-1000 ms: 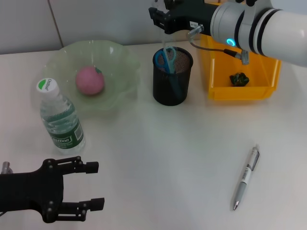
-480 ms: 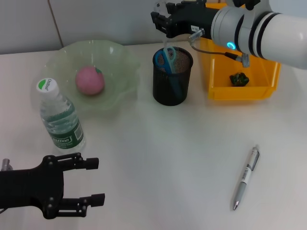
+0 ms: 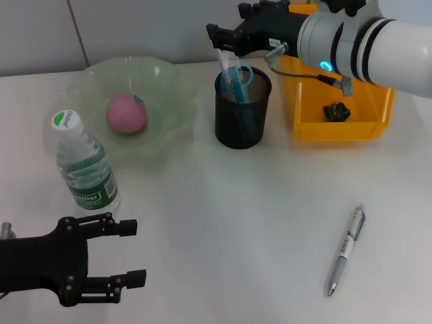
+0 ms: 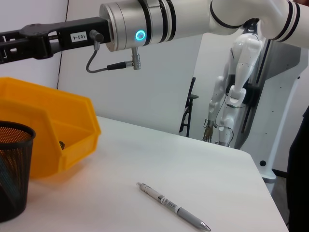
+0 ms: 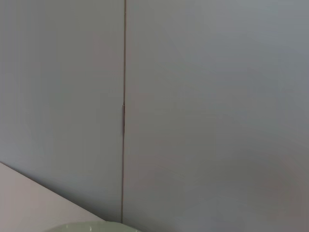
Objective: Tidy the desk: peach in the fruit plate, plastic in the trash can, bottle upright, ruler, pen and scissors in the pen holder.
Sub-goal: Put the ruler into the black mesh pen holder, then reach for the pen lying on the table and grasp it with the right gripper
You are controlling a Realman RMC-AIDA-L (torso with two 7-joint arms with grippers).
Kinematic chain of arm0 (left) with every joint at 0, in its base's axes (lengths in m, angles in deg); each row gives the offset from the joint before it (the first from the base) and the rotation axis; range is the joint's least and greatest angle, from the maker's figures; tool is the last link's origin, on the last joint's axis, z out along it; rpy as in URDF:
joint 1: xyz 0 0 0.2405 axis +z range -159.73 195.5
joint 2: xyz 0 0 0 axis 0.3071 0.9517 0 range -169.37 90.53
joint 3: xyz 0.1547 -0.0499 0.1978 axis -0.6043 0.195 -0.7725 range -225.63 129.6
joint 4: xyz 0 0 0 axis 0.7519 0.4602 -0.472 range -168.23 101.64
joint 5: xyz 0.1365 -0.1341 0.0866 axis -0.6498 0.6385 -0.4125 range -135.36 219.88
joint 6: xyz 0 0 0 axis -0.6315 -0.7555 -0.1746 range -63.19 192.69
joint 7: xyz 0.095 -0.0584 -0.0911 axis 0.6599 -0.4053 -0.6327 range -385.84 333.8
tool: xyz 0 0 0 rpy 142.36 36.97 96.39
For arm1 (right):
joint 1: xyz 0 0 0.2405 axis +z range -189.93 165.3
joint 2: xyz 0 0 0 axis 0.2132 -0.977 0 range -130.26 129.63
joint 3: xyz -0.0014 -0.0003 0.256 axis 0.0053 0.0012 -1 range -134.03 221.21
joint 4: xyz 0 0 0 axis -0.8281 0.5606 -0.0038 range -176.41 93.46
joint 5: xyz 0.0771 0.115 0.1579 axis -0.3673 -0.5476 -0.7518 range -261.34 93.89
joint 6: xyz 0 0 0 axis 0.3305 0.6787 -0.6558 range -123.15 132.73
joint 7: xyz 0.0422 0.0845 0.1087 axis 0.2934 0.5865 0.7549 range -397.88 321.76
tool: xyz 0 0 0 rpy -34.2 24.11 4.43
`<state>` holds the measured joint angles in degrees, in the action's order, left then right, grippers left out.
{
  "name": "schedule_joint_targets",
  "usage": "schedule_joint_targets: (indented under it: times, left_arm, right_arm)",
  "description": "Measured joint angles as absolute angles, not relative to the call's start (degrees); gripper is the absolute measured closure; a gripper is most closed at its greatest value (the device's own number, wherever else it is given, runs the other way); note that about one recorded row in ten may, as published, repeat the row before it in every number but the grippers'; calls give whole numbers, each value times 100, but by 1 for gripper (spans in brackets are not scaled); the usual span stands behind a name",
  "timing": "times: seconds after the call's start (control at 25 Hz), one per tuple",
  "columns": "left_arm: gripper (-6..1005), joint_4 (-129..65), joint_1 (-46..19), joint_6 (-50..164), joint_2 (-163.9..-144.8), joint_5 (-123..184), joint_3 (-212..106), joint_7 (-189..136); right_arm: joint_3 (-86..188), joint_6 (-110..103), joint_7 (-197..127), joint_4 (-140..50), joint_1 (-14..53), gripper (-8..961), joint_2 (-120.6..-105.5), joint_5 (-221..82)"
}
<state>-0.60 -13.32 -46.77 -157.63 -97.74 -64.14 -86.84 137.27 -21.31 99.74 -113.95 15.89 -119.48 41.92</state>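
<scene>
A pink peach (image 3: 126,113) lies in the green fruit plate (image 3: 172,88). The water bottle (image 3: 84,165) stands upright in front of the plate. The black mesh pen holder (image 3: 241,121) holds blue-handled scissors (image 3: 237,74) and a clear ruler (image 3: 223,64). My right gripper (image 3: 217,37) hovers open just above the holder's rim, empty. Green crumpled plastic (image 3: 336,111) lies in the yellow bin (image 3: 305,101). The pen (image 3: 346,251) lies on the table at the front right and also shows in the left wrist view (image 4: 171,205). My left gripper (image 3: 131,253) is open and empty at the front left.
The white table stretches between the holder and the pen. The yellow bin (image 4: 53,125) and pen holder (image 4: 12,169) also show in the left wrist view, under my right arm (image 4: 145,24). The right wrist view shows a wall and the plate's rim (image 5: 91,226).
My right gripper has come down a little over the holder. The scissors' handles now stand free in the holder. My left gripper has barely moved.
</scene>
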Motion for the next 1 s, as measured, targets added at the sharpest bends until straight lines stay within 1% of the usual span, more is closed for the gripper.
schedule_joint_targets:
  times: [0.24, 0.56, 0.84, 1.0]
  left_arm:
    - [217, -52, -1322, -4677, -15763, -9774, -6398, -8684]
    - [219, -59, -1314, -4677, -15763, -9767, -6403, -8684]
    - [221, -60, -1336, -4687, -15763, -9722, -6438, -8686]
    - [221, -60, -1354, -4734, -15763, -9714, -6441, -8708]
  right_arm:
    - [13688, -2131, 9975, -11486, 1562, 282, -11948, 4163]
    - [13456, -2345, 9990, -12063, 1208, 284, -11953, 3655]
    - [12469, -3983, 9821, -12556, 1053, 285, -11945, 2657]
    - [11679, -5425, 9582, -12765, 1165, 286, -11908, 2470]
